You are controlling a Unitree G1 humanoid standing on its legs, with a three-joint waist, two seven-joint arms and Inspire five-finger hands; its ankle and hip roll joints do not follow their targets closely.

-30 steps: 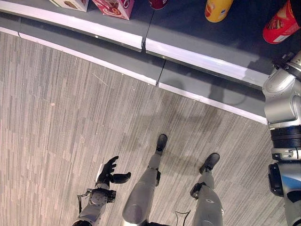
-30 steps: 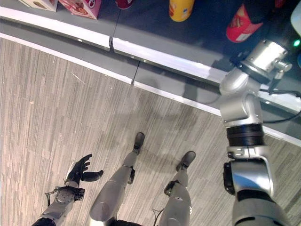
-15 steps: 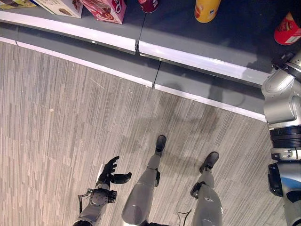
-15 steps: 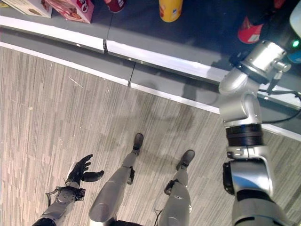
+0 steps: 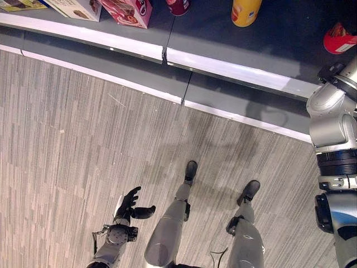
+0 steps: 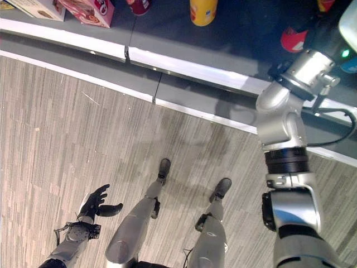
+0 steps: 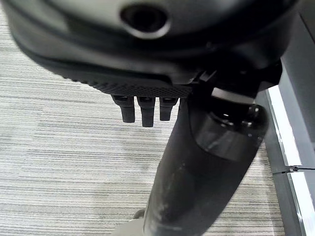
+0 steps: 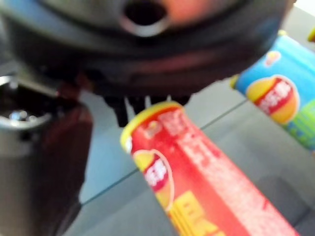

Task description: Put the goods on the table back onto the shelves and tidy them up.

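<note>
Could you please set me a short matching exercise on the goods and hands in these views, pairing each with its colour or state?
Things:
1. red tube
2. yellow can
3. left hand
4. pink box

States:
A. open, hanging low over the floor
B. at the right hand
C. upright on the shelf
D. beside a pale carton

Pairs: 1-B, 2-C, 3-A, 4-D.

Grey shelf above floor: boxes, pink box left of yellow bottle, red can far right.

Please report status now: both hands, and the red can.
Left robot hand open, low over the floor. Right robot hand at the shelf, grip unclear. Red can beside it.
</note>
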